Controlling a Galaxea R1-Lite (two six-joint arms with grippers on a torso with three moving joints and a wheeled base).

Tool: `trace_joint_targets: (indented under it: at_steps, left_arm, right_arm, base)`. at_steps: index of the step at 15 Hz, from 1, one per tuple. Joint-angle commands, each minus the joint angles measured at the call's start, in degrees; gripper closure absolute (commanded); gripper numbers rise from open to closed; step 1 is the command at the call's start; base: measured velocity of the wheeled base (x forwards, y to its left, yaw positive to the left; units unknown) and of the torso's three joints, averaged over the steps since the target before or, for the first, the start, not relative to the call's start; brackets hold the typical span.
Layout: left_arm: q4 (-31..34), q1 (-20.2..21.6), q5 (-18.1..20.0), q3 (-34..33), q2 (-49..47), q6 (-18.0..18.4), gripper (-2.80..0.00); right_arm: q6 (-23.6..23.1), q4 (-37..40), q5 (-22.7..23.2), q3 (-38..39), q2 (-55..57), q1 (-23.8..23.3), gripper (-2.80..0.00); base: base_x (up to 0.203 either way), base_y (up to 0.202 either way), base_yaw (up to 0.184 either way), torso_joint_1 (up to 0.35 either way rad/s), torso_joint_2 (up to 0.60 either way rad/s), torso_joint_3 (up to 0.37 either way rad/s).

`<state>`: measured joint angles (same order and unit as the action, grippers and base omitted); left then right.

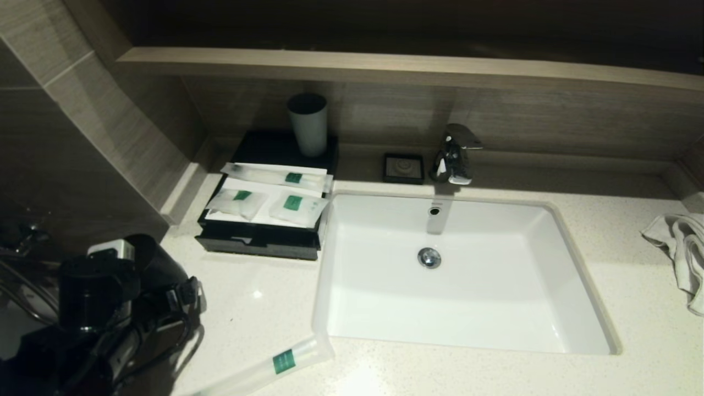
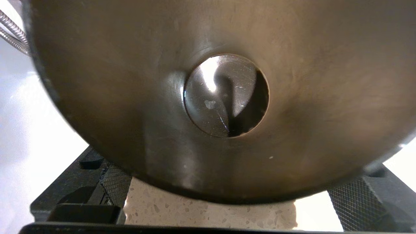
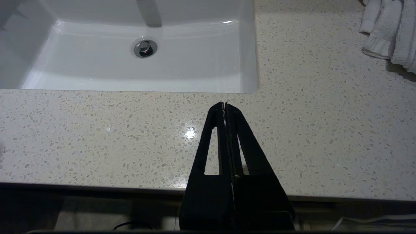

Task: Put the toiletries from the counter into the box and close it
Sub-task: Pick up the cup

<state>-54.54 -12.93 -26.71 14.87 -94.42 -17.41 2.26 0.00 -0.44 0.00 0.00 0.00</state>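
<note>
The black box point(image 1: 258, 242) stands at the counter's back left. One long frosted packet point(image 1: 275, 176) and two small pouches point(image 1: 235, 201) point(image 1: 297, 208) lie on its white panel. A second long packet point(image 1: 283, 360) lies on the counter point(image 1: 258, 297) by the sink's near left corner. My left gripper point(image 2: 234, 191) is at the near left and is shut on a black tumbler point(image 2: 130, 81), whose round base fills the left wrist view; the tumbler also shows in the head view point(image 1: 157, 264). My right gripper point(image 3: 225, 105) is shut and empty over the counter's front edge.
The white sink point(image 1: 577, 286) takes up the middle, with a chrome tap point(image 1: 454, 154) behind it. A grey tumbler point(image 1: 308, 124) stands behind the packets. A small black dish point(image 1: 404, 168) sits by the tap. A white towel point(image 1: 679, 253) lies at the right.
</note>
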Motion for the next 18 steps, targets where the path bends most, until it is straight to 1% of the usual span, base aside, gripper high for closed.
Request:
trace_joint_targets:
  at_steps: [1,13,18]
  left_arm:
    - [-0.30,0.70,-0.10,0.24,-0.41,-0.09,-2.80]
    - [-0.39,1.06,-0.12,0.57,-0.81,-0.08,-2.80]
    - [-3.73,1.94,-0.18,0.42,-2.48,0.60,-2.80]
  right_arm:
    - [0.03,0.00,0.00,0.00,0.00,0.00,0.00]
    - [0.03,0.00,0.00,0.00,0.00,0.00,0.00]
    - [0.03,0.00,0.00,0.00,0.00,0.00,0.00]
  base:
    - [0.000,0.000,0.000,0.000,0.00,0.000]
    - [0.000,0.000,0.000,0.000,0.00,0.000]
    - [0.000,0.000,0.000,0.000,0.00,0.000]
